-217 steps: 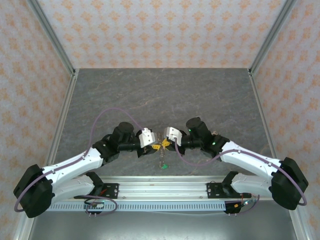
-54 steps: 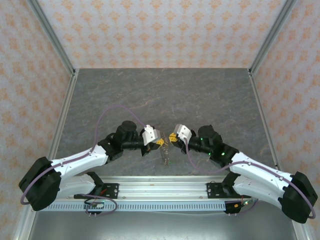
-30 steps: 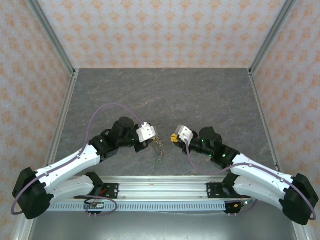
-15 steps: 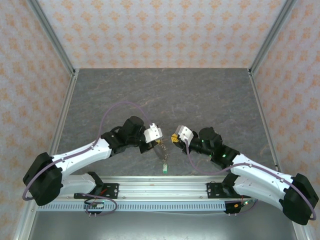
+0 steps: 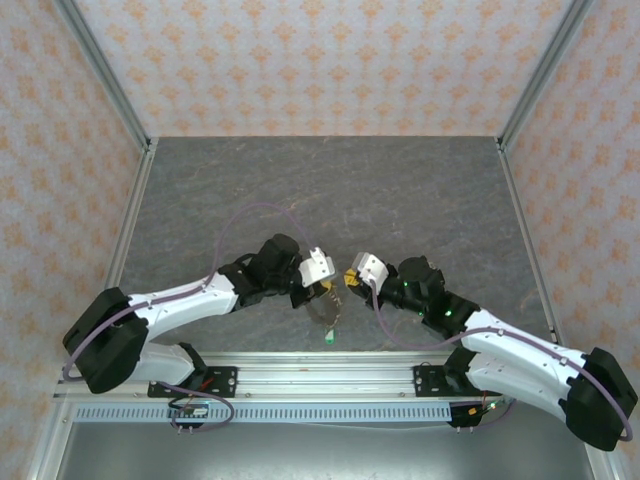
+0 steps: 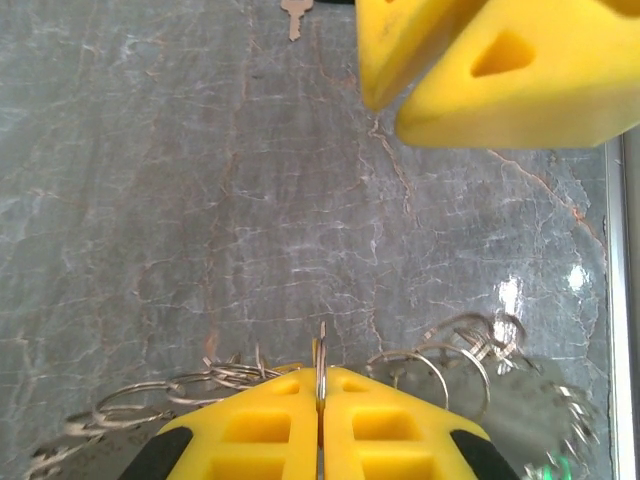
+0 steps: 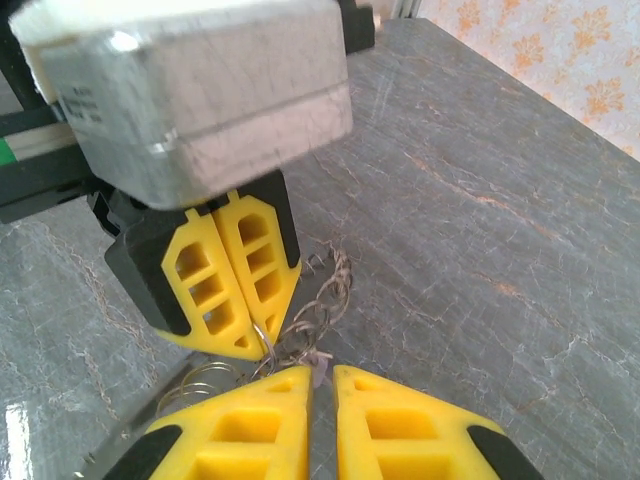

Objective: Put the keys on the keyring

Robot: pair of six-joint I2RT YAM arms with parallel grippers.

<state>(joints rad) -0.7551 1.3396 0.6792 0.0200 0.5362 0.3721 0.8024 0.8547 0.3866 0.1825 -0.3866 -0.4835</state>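
My left gripper (image 5: 323,284) is clenched on one ring of the keyring (image 5: 329,308), whose linked loops trail toward 6 o'clock and end at the green-headed key (image 5: 327,340). My right gripper (image 5: 348,278), just beside it at 3 o'clock, is pinched almost together but empty, all near the 6 o'clock edge of the table (image 5: 300,190)

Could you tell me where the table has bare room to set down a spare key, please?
The far half of the table, from side rail to side rail and up to the back wall, is bare. Front centre is crowded: the left claw holds the keyring close to the right claw.
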